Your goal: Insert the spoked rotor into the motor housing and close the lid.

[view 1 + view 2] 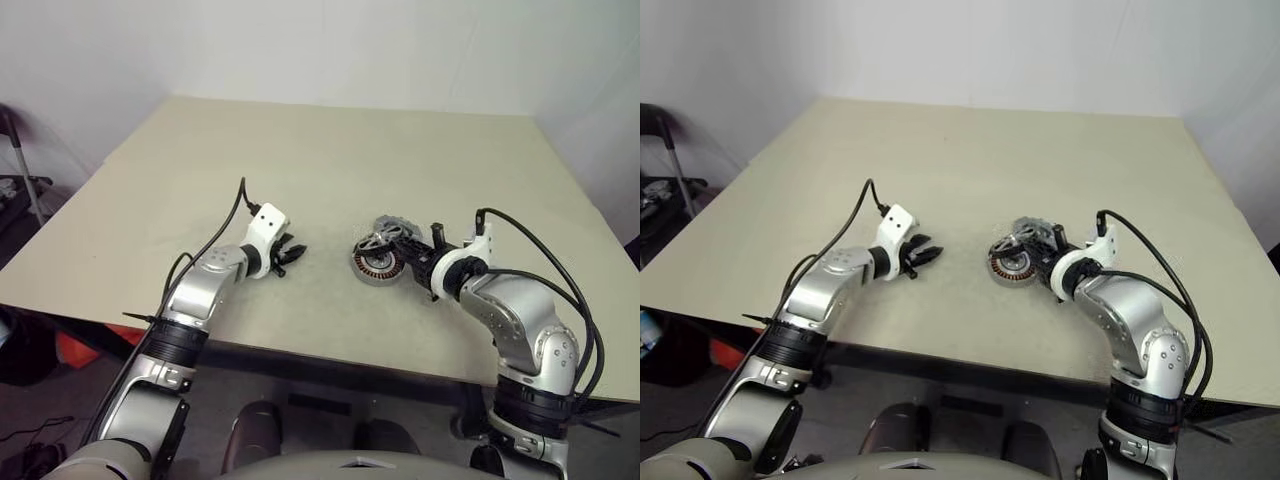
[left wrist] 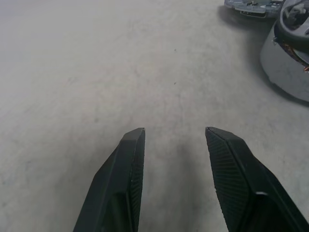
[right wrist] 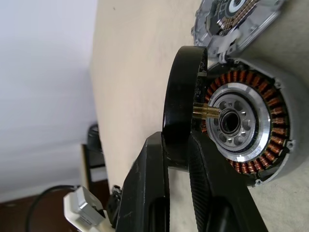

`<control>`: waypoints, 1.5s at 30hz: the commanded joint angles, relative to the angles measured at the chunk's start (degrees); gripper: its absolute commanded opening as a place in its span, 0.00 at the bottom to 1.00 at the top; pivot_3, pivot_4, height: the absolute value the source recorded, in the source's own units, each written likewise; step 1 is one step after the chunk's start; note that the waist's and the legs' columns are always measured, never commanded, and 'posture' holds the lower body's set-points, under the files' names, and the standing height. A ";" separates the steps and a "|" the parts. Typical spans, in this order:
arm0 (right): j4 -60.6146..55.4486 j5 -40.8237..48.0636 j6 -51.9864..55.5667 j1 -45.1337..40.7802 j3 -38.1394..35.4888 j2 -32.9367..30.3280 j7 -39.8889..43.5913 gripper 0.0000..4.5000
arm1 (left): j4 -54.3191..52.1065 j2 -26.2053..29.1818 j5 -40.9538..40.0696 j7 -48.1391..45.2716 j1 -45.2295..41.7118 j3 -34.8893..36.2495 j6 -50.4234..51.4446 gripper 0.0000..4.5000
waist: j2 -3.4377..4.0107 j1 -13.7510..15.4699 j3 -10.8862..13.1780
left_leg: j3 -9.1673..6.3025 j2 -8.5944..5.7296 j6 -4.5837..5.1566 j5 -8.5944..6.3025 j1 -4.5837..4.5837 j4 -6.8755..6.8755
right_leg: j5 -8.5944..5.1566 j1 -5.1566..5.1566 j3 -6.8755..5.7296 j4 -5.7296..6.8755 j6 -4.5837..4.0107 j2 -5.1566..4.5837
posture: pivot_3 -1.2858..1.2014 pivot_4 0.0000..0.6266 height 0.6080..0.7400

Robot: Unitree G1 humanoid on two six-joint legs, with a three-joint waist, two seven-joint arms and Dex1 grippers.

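Note:
The motor housing lies on the table, right of centre, its copper windings ringing a silver centre. My right gripper is shut on the dark rim of the spoked rotor. The rotor is held on edge, tilted over the open housing, with its brass shaft pointing at the housing's centre. From the head the rotor shows silver spokes just above the housing. The notched grey lid lies on the table right behind the housing. My left gripper hovers open and empty over bare table to the housing's left.
The beige table stretches far behind the parts. Its front edge runs close under both arms. Black cables loop off both wrists. A dark stand and floor clutter sit beyond the table's left edge.

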 commanded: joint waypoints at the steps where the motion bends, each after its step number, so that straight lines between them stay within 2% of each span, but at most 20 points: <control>1: -0.65 0.50 0.03 2.14 -1.83 -0.13 2.86 0.07 | -1.41 1.00 0.35 -0.40 -0.46 -0.06 -1.10 0.47 | 0.01 0.02 -0.03 | 0.00 0.00 0.00 0.00 0.00 0.01 | 0.00 0.01 0.00 0.00 0.00 0.00 | 0.52 0.00 1.00; 14: -2.59 0.50 -4.17 -0.39 0.99 3.18 7.01 0.07 | -0.03 1.72 1.13 -1.31 -1.23 -1.49 -2.04 0.47 | 0.07 -0.05 -0.38 | -0.06 0.00 -0.02 0.01 0.03 0.02 | 0.03 0.02 0.00 0.01 0.00 -0.01 | 0.52 0.00 1.00; 18: -1.28 0.50 -3.91 -0.51 1.13 2.38 8.23 0.07 | 0.12 1.79 1.31 -1.34 -1.15 -1.54 -2.24 0.47 | 0.07 -0.04 -0.38 | -0.06 0.00 -0.01 0.01 0.02 0.02 | 0.19 0.02 0.00 0.01 -0.27 -0.01 | 0.52 0.00 1.00; 39: 3.77 0.50 -2.74 2.72 2.49 -2.17 12.32 0.07 | 0.45 2.15 1.96 -1.02 -0.93 -1.77 -2.94 0.47 | 0.09 -0.01 -0.48 | -0.06 0.00 -0.01 0.01 0.04 0.05 | 0.15 0.04 0.00 0.02 -0.20 -0.01 | 0.52 0.00 1.00; 45: 1.53 0.50 -2.82 2.39 2.35 -5.09 16.69 0.48 | 0.74 2.09 2.35 -1.34 -1.00 -1.98 -3.15 0.47 | 0.09 0.05 -0.48 | -0.06 0.00 -0.01 0.01 0.02 0.07 | 0.16 0.04 0.00 0.02 -0.19 -0.02 | 0.52 0.00 1.00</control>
